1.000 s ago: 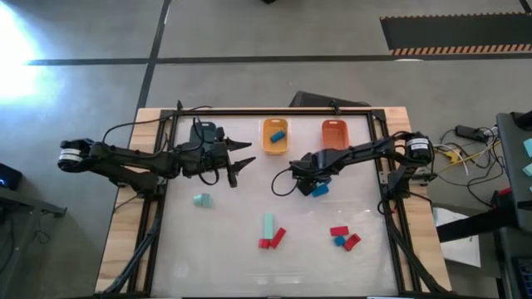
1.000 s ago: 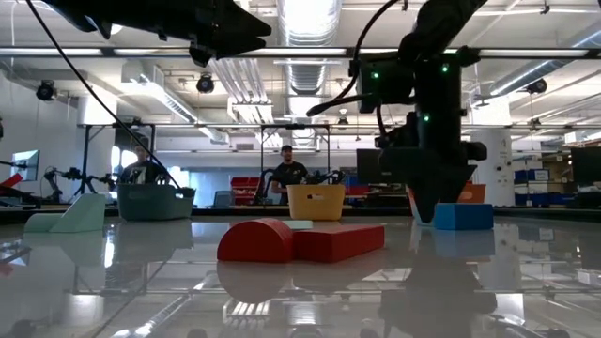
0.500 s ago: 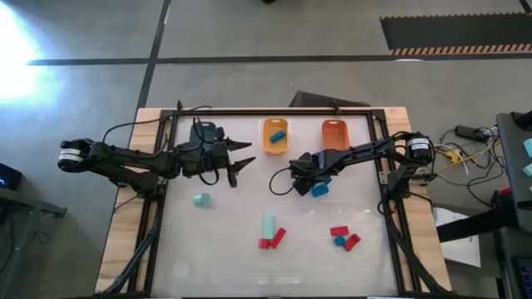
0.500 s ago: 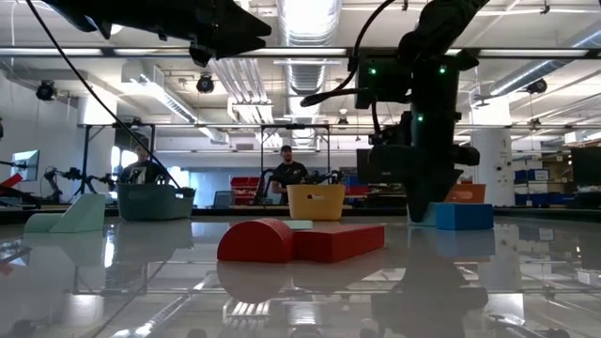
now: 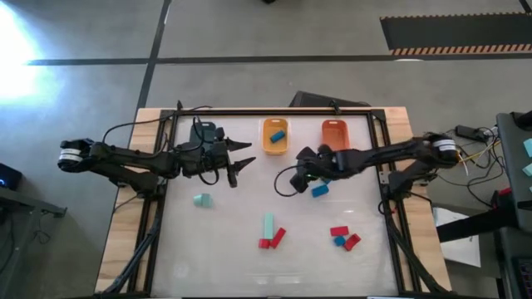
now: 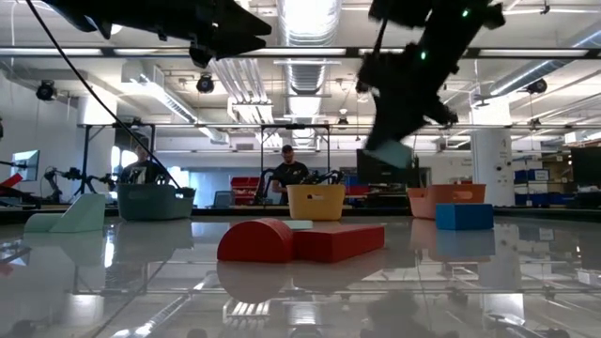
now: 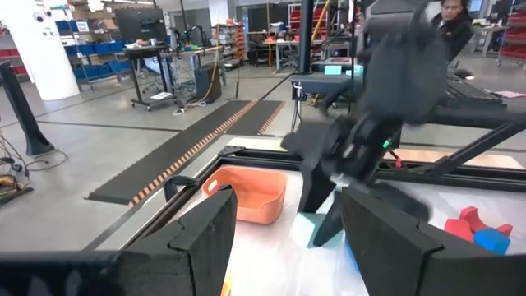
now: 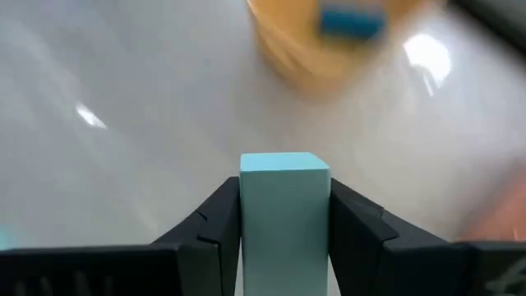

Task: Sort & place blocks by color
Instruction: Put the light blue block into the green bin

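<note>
Up off the surface (image 5: 224, 241), the right gripper (image 8: 284, 215) has its fingers (image 8: 212, 222) clamped on a mint block (image 8: 284, 205); a blue block (image 5: 320, 190) lies just beside them. Apparently spread, the left gripper (image 5: 241, 158) waits well apart.

Glossy white table top (image 5: 224, 241) mirroring matt blocks (image 6: 300, 240), bare wood table edges (image 5: 116, 241)

Right claw (image 8: 283, 215) up with mint block (image 8: 284, 205)
</note>
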